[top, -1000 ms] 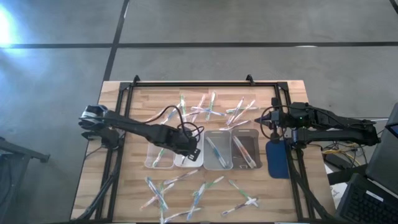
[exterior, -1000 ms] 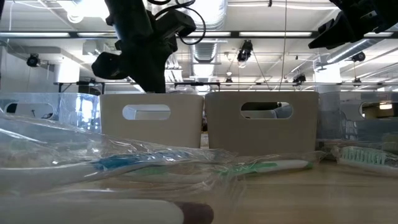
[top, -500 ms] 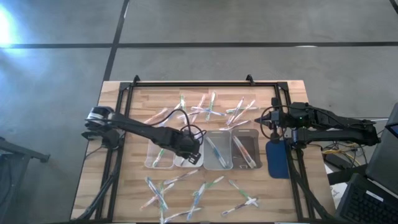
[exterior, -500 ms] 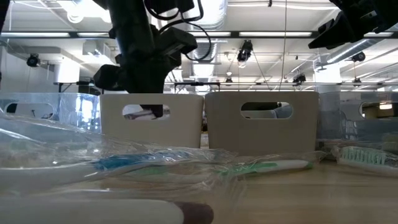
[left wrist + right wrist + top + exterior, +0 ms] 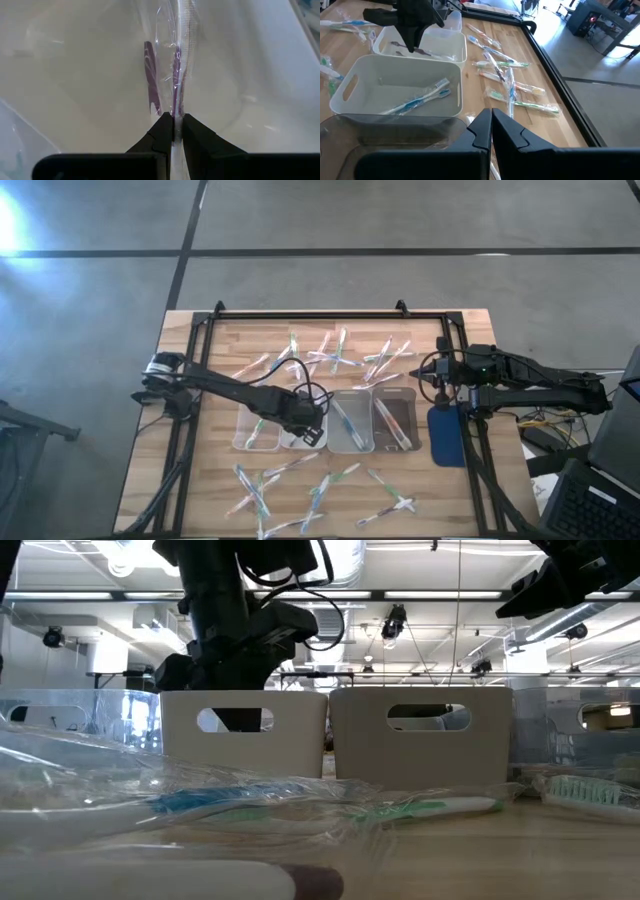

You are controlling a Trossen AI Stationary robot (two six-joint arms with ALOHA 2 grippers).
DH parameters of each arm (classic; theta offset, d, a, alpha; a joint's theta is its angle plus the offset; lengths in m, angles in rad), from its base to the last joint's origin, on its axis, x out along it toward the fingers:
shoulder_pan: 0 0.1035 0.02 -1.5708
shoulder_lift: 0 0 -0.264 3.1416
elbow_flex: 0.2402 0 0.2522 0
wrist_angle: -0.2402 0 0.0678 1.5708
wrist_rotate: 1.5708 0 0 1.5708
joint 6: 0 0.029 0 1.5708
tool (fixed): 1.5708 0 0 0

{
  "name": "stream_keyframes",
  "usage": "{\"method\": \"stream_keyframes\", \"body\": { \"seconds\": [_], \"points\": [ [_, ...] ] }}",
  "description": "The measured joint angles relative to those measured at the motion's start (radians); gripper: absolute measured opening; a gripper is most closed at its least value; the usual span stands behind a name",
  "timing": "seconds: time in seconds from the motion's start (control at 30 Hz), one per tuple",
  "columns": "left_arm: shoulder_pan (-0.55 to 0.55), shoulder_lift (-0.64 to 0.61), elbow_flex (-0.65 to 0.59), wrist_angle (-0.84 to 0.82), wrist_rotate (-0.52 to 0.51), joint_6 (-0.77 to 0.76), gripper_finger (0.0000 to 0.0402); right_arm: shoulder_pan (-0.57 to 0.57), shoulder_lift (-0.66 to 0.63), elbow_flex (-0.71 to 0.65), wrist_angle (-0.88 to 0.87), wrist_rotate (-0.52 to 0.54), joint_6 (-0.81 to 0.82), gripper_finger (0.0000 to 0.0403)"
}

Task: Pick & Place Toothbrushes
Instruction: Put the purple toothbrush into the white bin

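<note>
**Left gripper** (image 5: 173, 125): low inside the second bin (image 5: 300, 435) from the left in the row of four. Fingers pinched nearly together on a wrapped purple toothbrush (image 5: 176, 75), holding it partway along; the head end points forward over the bin's pale floor. A second purple-marked piece (image 5: 152, 82) lies just beside it, possibly another brush already in the bin; the view is too close to be sure.

**Right gripper** (image 5: 491, 127): fingers fully closed, empty, parked at the table's right edge over a blue case (image 5: 447, 435). Waiting.

**Bins:** the third bin (image 5: 395, 87) holds a blue brush (image 5: 422, 100); the outer two are clear plastic, and brushes show in them too.

**Loose toothbrushes:** one scatter (image 5: 330, 355) beyond the bins, another (image 5: 320, 490) on the near side, all on the wooden table (image 5: 200, 480).

**Risks, as judged:**
- The wrapper is slick and crinkled; the grip may be on film rather than handle, so the brush could slide out askew or stay stuck to a finger when released.
- Release from a tilt could leave one end propped on the bin wall.
- Lifting out, the fingers might snag the neighbouring wrapper and drag it along.
- The arm's cable (image 5: 300, 385) loops close above the bin rim and could catch.
</note>
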Motion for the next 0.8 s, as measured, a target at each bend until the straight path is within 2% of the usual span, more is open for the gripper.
{"method": "stream_keyframes", "body": {
  "seconds": [0.4,0.8],
  "points": [
    [0.007,0.012,0.000,0.010,0.016,0.025,0.0035,0.000,0.000,0.000,0.000,0.000,0.000,0.0008],
    [0.013,0.011,0.000,0.023,0.040,0.020,0.0104,0.000,-0.001,0.000,0.000,0.000,0.000,0.0008]
  ]
}}
